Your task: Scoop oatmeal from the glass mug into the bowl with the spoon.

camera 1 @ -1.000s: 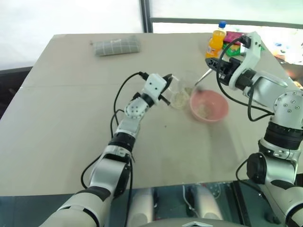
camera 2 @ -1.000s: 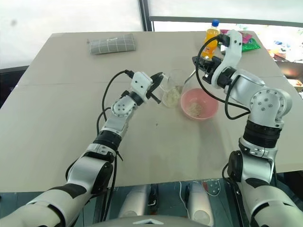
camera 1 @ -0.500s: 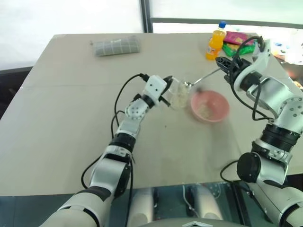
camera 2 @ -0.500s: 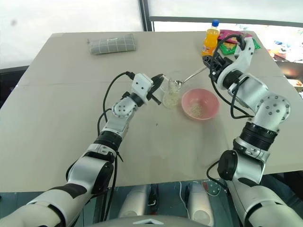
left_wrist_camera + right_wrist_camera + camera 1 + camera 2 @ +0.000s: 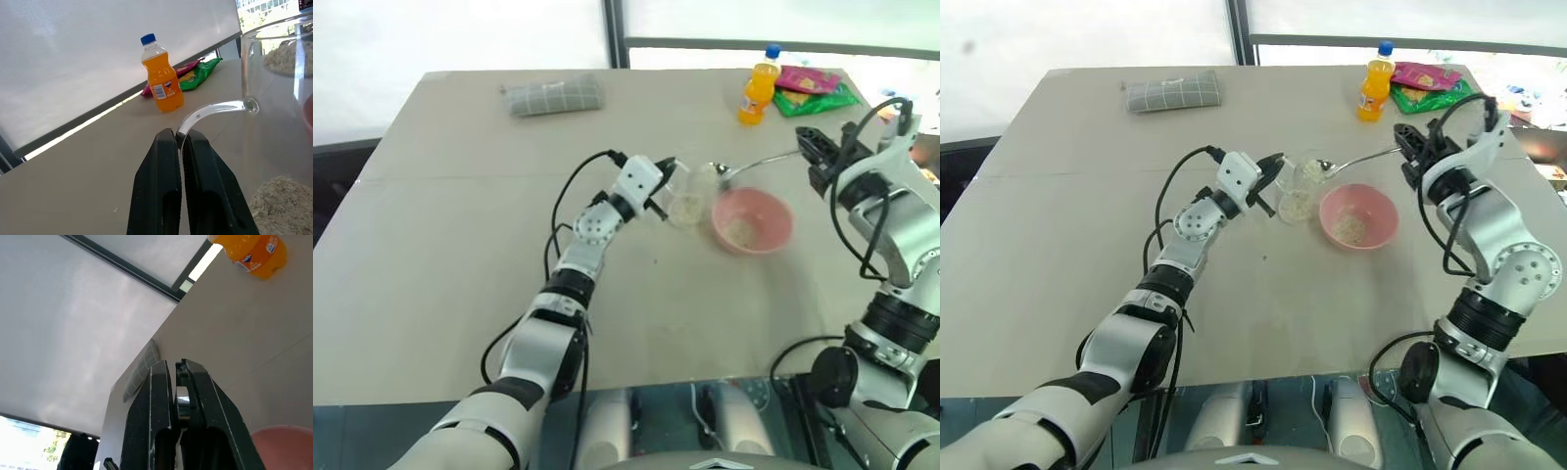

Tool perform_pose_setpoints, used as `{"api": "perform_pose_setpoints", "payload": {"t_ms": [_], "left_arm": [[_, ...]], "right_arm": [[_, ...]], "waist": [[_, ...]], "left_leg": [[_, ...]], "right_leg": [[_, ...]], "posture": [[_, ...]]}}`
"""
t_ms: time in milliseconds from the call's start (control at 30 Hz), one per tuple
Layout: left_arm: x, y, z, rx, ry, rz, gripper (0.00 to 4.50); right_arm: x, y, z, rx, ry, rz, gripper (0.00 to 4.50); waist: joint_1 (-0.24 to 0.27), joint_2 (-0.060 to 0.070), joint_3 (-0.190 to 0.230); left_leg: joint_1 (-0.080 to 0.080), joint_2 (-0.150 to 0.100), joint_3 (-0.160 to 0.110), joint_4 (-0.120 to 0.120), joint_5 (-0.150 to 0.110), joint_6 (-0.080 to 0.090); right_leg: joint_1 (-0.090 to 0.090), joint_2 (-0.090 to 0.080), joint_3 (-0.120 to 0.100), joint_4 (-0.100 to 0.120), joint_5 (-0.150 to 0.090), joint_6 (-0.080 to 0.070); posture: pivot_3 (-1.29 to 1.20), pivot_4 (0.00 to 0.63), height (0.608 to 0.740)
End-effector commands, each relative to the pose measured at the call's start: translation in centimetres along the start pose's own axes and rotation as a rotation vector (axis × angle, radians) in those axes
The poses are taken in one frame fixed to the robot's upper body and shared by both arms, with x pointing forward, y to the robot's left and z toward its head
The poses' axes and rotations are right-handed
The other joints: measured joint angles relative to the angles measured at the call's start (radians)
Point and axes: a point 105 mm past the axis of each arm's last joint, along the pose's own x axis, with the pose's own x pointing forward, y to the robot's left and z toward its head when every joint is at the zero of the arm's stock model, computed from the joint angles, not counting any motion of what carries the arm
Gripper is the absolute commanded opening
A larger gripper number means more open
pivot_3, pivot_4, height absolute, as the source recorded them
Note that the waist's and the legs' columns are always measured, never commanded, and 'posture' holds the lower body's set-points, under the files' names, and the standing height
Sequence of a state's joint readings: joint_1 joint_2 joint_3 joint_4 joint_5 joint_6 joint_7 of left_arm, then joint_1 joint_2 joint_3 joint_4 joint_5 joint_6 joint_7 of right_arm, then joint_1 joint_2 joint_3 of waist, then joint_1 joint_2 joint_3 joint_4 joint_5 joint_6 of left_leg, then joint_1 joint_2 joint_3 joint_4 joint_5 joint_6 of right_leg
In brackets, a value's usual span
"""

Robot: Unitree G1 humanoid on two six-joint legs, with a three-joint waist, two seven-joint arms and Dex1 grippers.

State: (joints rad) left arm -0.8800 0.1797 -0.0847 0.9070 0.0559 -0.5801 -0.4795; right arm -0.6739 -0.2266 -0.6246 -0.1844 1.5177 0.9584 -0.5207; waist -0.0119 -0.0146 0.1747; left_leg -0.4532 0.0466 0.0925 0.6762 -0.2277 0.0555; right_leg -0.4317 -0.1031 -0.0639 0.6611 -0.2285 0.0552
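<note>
So the left gripper point(image 5: 178, 142) has its two black fingers pinched tight on the clear handle of the glass mug point(image 5: 1298, 191), and you can see the thin curved handle squeezed right between the fingertips in the left wrist view, with the mug body just beyond them and to one side. There's oatmeal point(image 5: 281, 196) heaped in the bottom of the mug, right next to those fingers. The right gripper point(image 5: 1408, 149) is clamped shut on the end of the spoon point(image 5: 1359, 159); from the right wrist view the shiny handle sits squeezed between the two fingers, basically no gap. The spoon runs out from those fingers toward the mug, roughly level, and its little oval end hangs right at the mug's rim with a small load of oatmeal on it as far as I can tell. The bowl point(image 5: 1383, 217), the pink one, sits on the table point(image 5: 1087, 245) just beside the mug, below the spoon's shaft and between the two grippers, with some oatmeal already in the bottom. Farther past the right fingers there's an orange drink bottle point(image 5: 1371, 86) with snack packets point(image 5: 1430, 88) next to it, and a grey folded cloth point(image 5: 1171, 92) well off past the left fingers at the far side.
</note>
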Motion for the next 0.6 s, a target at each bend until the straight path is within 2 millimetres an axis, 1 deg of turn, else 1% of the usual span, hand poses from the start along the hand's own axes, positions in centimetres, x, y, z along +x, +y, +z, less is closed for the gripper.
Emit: {"api": "perform_pose_setpoints", "payload": {"t_ms": [33, 333, 600], "left_arm": [[0.6, 1.1, 2.0, 0.035, -0.077, 0.014, 0.02], [0.7, 0.6, 1.7, 0.027, -0.073, -0.004, 0.02], [0.6, 0.5, 1.3, 0.018, -0.063, -0.013, 0.02]], "right_arm": [[-0.9, 0.7, 1.4, 0.011, -0.054, 0.018, 0.0], [-1.8, 0.6, 2.0, 0.07, -0.068, 0.026, 0.0], [-3.3, 0.2, 3.2, 0.063, -0.107, 0.012, 0.0]], "waist": [[0.0, 0.0, 0.0], [0.001, 0.0, 0.0], [0.002, 0.0, 0.0]], "left_leg": [[0.0, 0.0, 0.0, 0.0, 0.0, 0.0], [0.0, 0.0, 0.0, 0.0, 0.0, 0.0], [0.0, 0.0, 0.0, 0.0, 0.0, 0.0]], "right_leg": [[0.0, 0.0, 0.0, 0.0, 0.0, 0.0], [0.0, 0.0, 0.0, 0.0, 0.0, 0.0], [0.0, 0.0, 0.0, 0.0, 0.0, 0.0]], "posture": [[0.0, 0.15, 0.718], [0.0, 0.15, 0.718], [0.0, 0.15, 0.718]]}}
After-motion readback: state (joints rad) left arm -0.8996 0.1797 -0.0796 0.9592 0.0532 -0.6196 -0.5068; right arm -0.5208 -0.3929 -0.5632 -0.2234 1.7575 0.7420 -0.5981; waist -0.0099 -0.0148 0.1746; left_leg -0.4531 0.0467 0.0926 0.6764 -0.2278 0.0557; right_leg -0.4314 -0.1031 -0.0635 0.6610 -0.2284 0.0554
